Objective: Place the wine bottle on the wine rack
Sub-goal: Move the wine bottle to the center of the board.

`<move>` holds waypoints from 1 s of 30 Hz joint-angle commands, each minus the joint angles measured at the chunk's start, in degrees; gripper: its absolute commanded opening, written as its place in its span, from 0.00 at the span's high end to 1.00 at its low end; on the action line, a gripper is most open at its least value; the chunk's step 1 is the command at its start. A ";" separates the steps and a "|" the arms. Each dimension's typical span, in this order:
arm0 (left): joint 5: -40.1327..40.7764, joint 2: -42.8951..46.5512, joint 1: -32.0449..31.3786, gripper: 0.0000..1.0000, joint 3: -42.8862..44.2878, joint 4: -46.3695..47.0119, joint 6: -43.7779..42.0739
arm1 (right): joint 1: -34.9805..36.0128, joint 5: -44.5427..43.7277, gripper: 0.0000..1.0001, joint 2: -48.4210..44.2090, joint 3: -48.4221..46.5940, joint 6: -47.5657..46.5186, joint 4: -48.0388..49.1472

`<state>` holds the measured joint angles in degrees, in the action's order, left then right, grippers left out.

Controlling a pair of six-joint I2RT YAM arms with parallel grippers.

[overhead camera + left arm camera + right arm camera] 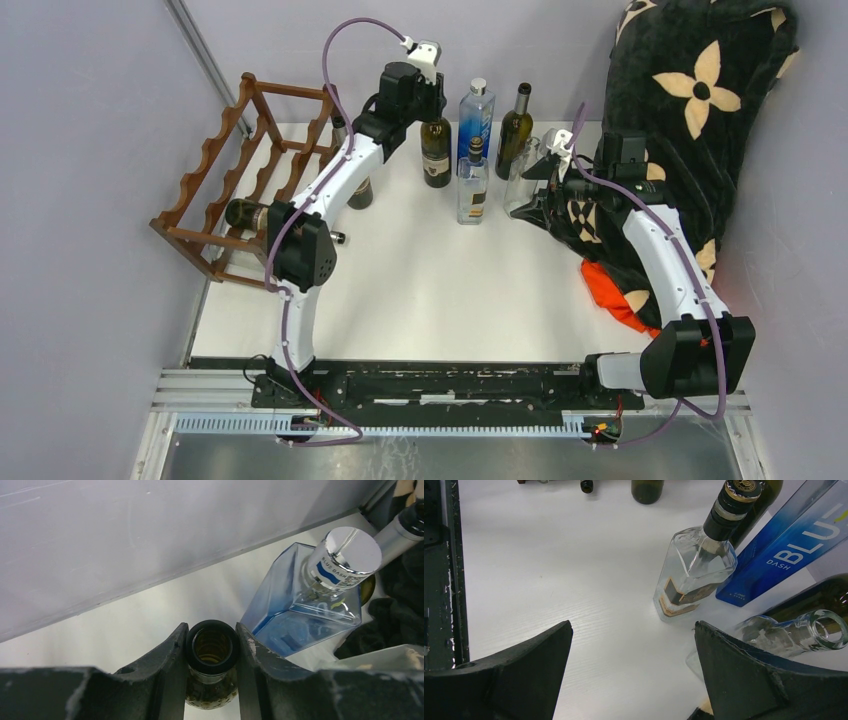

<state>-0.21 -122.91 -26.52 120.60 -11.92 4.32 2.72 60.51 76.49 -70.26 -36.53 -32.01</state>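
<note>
A dark wine bottle [435, 150] with an open mouth stands upright at the back of the white table. My left gripper [430, 103] is above it, shut on its neck; in the left wrist view the fingers [172, 652] press both sides of the bottle's mouth [212, 647]. The dark reddish-brown wine rack [250, 165] stands at the table's left edge, with one dark bottle [245, 213] lying in it. My right gripper [535, 203] is open and empty, raised beside a clear bottle [520, 172]; in its own view the right gripper [633, 625] is over bare table.
A blue square bottle [476, 115], a clear square bottle [472, 188] and a dark green bottle [515, 130] stand close to the right of the held one. Another dark bottle [360, 192] is behind the left arm. A black flowered blanket [700, 100] and an orange thing [615, 290] lie at the right.
</note>
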 commanded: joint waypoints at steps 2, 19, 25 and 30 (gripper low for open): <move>-2.25 -0.49 -0.24 0.65 2.82 4.07 0.06 | -0.17 0.57 0.02 0.42 -3.17 -0.94 0.28; 0.03 8.47 -0.37 0.24 2.54 2.76 3.00 | -0.16 1.44 0.02 -0.05 -3.91 0.60 1.29; -0.30 20.87 -0.21 0.18 -6.06 2.75 3.09 | -0.16 1.97 0.02 -1.40 -3.08 0.76 1.60; -0.12 32.80 -0.13 0.10 -20.15 3.18 2.11 | -0.12 1.81 0.02 -1.67 -2.16 0.20 1.27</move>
<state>-0.54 -99.61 -26.85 108.90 -11.44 5.96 2.72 60.84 76.69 -71.46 -36.21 -31.99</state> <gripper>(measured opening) 0.868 0.982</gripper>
